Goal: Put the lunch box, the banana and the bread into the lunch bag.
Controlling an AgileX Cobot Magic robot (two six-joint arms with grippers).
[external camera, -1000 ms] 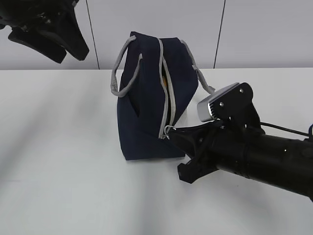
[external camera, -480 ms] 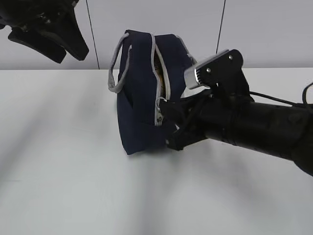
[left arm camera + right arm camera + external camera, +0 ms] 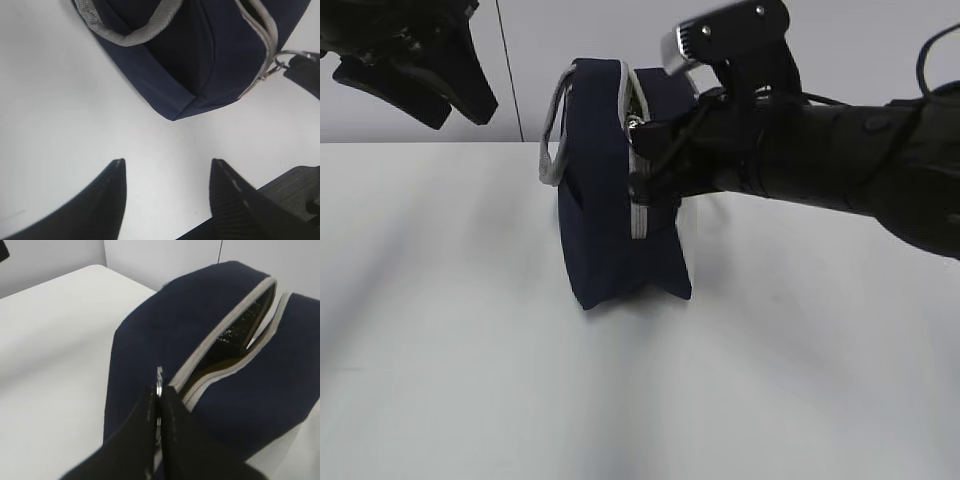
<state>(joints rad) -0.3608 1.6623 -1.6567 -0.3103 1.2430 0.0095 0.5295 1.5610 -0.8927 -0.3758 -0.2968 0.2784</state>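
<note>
Closing step: right gripper (image 3: 159, 392) pinches the zipper pull (image 3: 278, 64) of the lunch bag (image 3: 610, 200), jaws pressed together on it. Bag stands on the table (image 3: 470, 350), zipper (image 3: 225, 320) partly open, something brownish inside, contents unclear. Next: run the pull along the track. Left gripper (image 3: 167, 172) hovers apart, jaws spread, empty.

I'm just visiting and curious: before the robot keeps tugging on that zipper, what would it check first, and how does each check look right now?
1. Right gripper shut on the zipper pull: ok.
2. Lunch bag standing on the table: ok.
3. Zipper fully closed: not ok, a gap remains.
4. Left gripper open, holding nothing, clear of the bag: ok.
5. Lunch box, banana and bread inside: cannot tell.
</note>
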